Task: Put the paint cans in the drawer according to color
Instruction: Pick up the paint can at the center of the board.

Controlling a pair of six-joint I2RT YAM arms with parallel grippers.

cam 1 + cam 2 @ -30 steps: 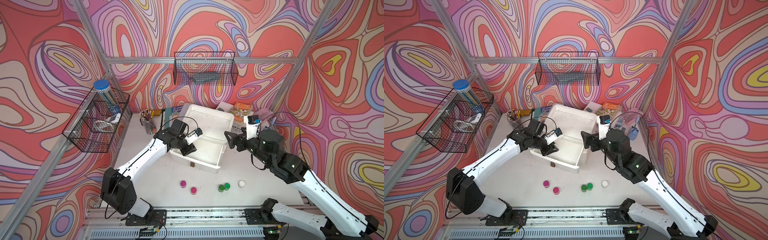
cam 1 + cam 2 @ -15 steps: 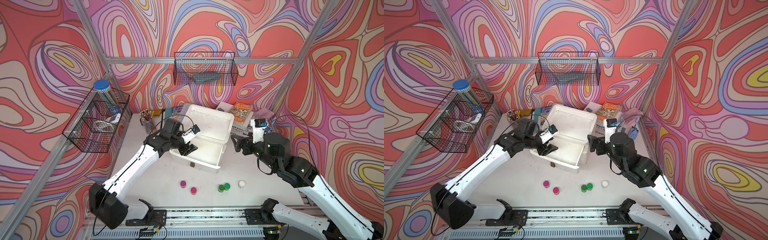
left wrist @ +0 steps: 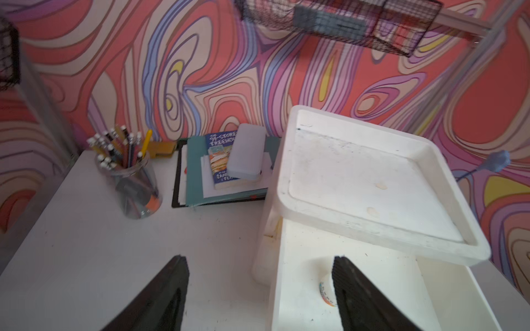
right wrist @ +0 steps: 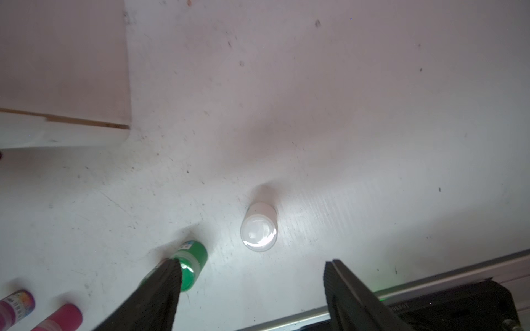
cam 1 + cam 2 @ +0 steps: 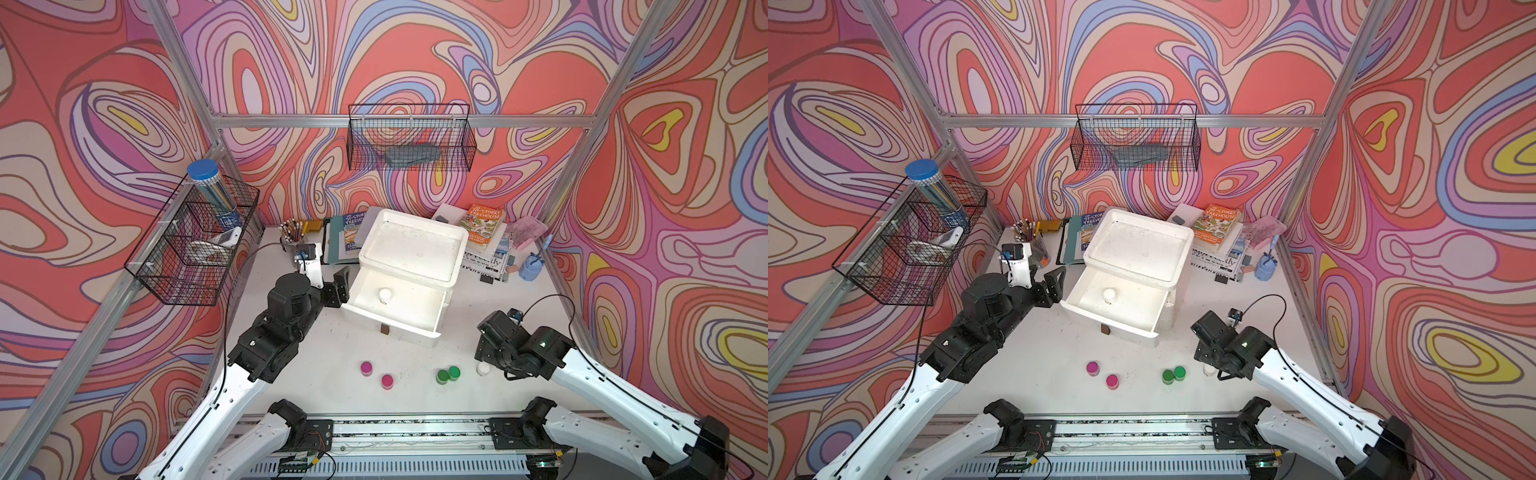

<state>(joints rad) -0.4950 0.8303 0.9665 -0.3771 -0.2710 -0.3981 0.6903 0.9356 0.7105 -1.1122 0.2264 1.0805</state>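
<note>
- White paint can point(image 5: 385, 295) sits in the drawer point(image 5: 409, 330), just beyond the left claw point(image 3: 259, 259), whose jaws stand apart, empty.
- Second white can point(image 4: 259, 229) stands on the worktop point(image 4: 372, 114), just ahead of the right claw point(image 4: 252, 263), jaws apart.

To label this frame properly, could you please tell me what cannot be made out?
- White can in drawer: left wrist view, half behind a left hand finger.
- Second green can: right wrist view, behind a right hand finger.
- Pink cans: right wrist view, cut by edge.
</note>
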